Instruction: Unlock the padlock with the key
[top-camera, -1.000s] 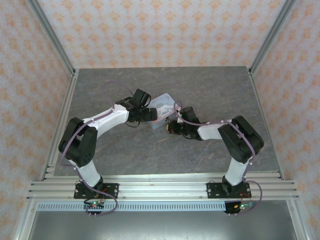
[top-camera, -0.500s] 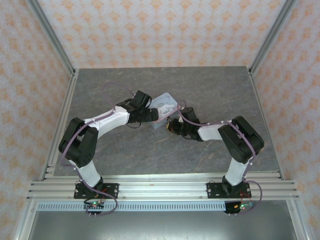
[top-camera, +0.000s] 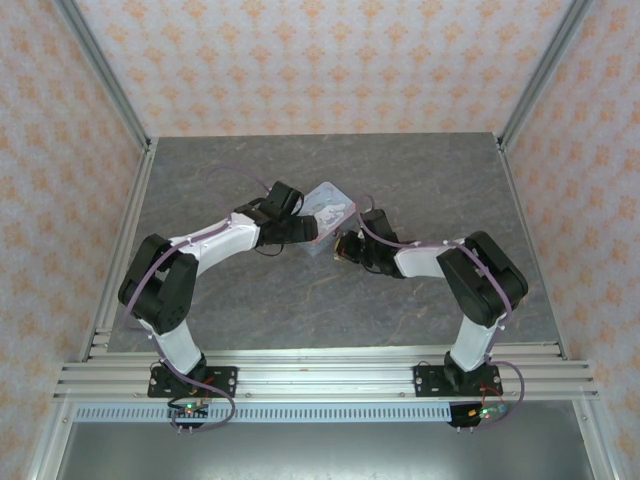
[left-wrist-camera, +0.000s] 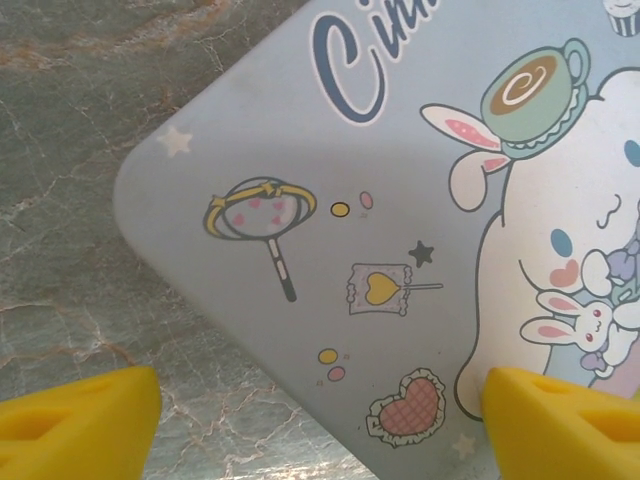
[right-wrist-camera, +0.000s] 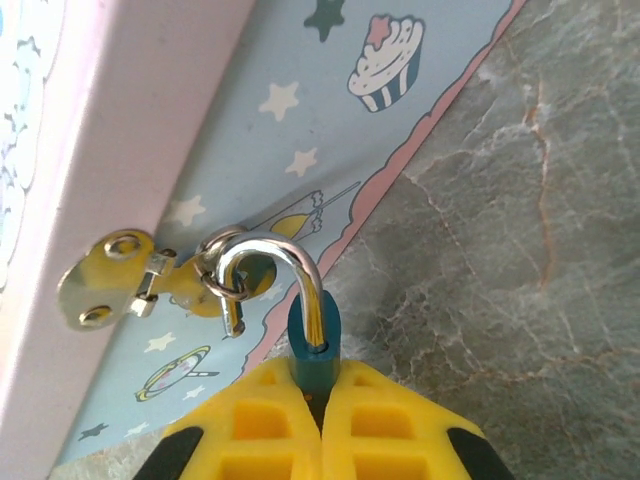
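The tiny teal padlock is pinched between the yellow fingers of my right gripper, which is shut on its body. Its metal shackle stands sprung open, the free end hooked through the ring of the gold hasp on the pale blue cartoon tin. My left gripper is open above a corner of the tin's lid, one finger over the table, the other over the lid. From above, both grippers, left and right, meet at the tin. The key is out of view.
The grey marble table spreads around the tin. Metal frame posts and patterned walls close in the left, right and back sides. Both arms bend inward toward the middle.
The right gripper has edged a little up and to the left, toward the tin, still holding the padlock. The left gripper and the tin have shifted only slightly.
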